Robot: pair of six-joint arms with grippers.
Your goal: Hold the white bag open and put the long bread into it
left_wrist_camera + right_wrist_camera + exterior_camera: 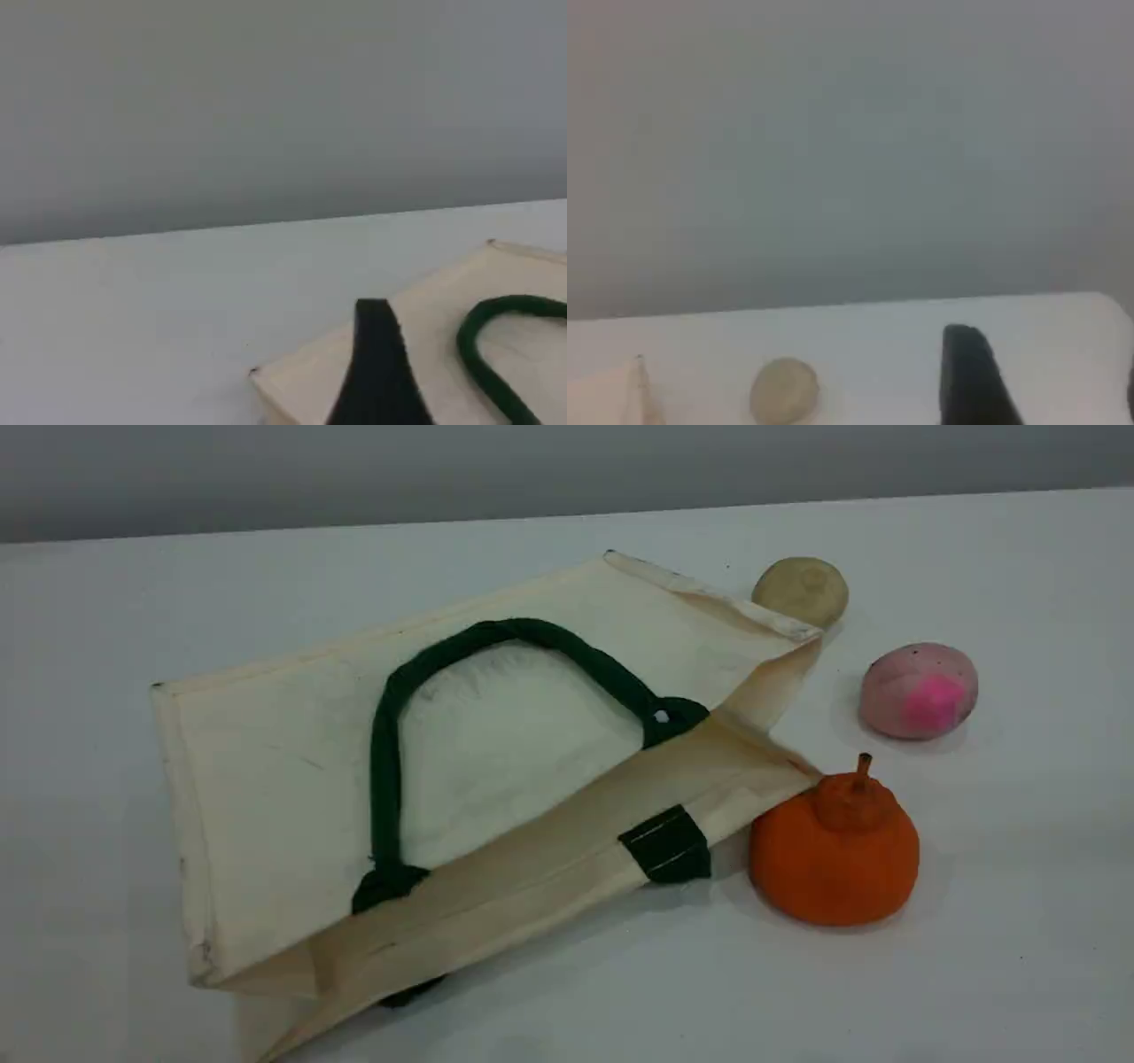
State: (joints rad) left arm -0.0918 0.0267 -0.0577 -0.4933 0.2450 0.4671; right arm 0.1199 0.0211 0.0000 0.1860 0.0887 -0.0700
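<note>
Scene view, with both wrist views. The counter (1019,974) is white and carries everything I see. The bag (292,779) lies flat on its side at centre-left, its mouth turned toward the lower right of the scene view. One green handle (385,779) curves across its upper panel, and a green tab (666,844) sits on the lower lip of the mouth. An orange pumpkin (834,856) stands upright just beside that lip, at the bag's near right corner. A pink ball (919,690) rests farther back and to the right, apart from the bag. A beige bun (800,591) lies right beside the bag's far corner.

The left gripper (376,372) shows one dark fingertip over the bag's far left corner, near the handle; its jaws stand apart and hold nothing. The right gripper (970,381) shows one fingertip over bare counter, to the right of the bun; I cannot tell whether its jaws are apart or together.
</note>
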